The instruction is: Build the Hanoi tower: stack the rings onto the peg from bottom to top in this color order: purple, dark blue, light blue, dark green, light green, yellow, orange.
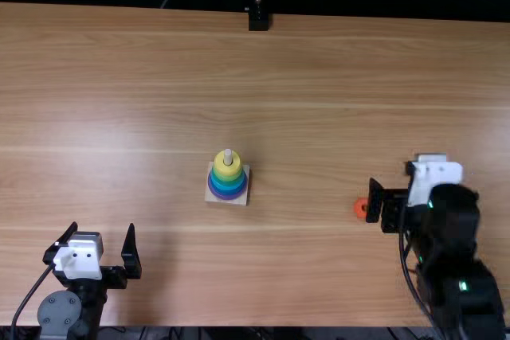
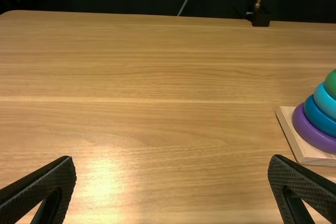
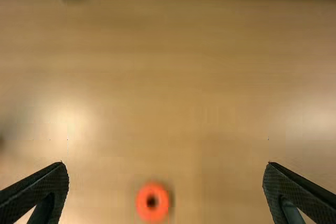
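In the top view the wooden base stands near the middle, its peg poking up through a yellow ring above green, blue and purple rings. The left wrist view has the purple ring, dark blue ring, light blue ring and dark green ring. My left gripper is open, left of the base and nearer the table's front. The orange ring lies flat on the table beside my open right gripper, far right of the base.
The light brown table spreads out around the base. A black mount with a metal stem stands at its far edge. Cables run along both arms near the front.
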`<state>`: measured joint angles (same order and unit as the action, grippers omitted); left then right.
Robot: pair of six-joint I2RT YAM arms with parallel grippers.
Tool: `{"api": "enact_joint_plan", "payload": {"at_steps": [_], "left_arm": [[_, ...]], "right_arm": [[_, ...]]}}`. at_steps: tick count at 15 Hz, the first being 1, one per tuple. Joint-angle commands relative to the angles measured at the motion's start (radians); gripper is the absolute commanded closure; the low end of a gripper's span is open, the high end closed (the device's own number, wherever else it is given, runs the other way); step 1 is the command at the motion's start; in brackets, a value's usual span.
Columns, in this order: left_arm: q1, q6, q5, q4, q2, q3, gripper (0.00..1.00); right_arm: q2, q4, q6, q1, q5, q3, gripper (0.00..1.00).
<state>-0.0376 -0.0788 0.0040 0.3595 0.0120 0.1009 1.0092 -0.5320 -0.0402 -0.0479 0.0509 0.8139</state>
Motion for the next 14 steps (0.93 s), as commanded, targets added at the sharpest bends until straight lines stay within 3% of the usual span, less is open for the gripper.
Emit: {"api": "enact_joint_plan", "payload": {"at_steps": [1, 3, 5, 12, 14], "left_arm": [[0.008, 0.013, -0.004, 0.086, -0.012, -0.101, 0.00], [0.008, 0.013, -0.004, 0.086, -0.012, -0.101, 0.00], [0.008, 0.013, -0.002, 0.086, -0.012, -0.101, 0.00], [0.008, 0.013, -0.004, 0.086, -0.012, -0.101, 0.00], [0.008, 0.013, -0.004, 0.084, -0.012, -0.101, 0.00]], "right_arm": [[0.104, -0.043, 0.038, -0.009, 0.023, 0.084, 0.00], [0.252, -0.067, 0.164, -0.006, 0.025, 0.113, 0.00], [0.376, -0.069, 0.224, -0.007, 0.021, 0.119, 0.00], [0.563, -0.060, 0.239, -0.004, 0.014, 0.100, 0.00], [0.614, -0.058, 0.294, -0.004, 0.014, 0.097, 0.00]]}}
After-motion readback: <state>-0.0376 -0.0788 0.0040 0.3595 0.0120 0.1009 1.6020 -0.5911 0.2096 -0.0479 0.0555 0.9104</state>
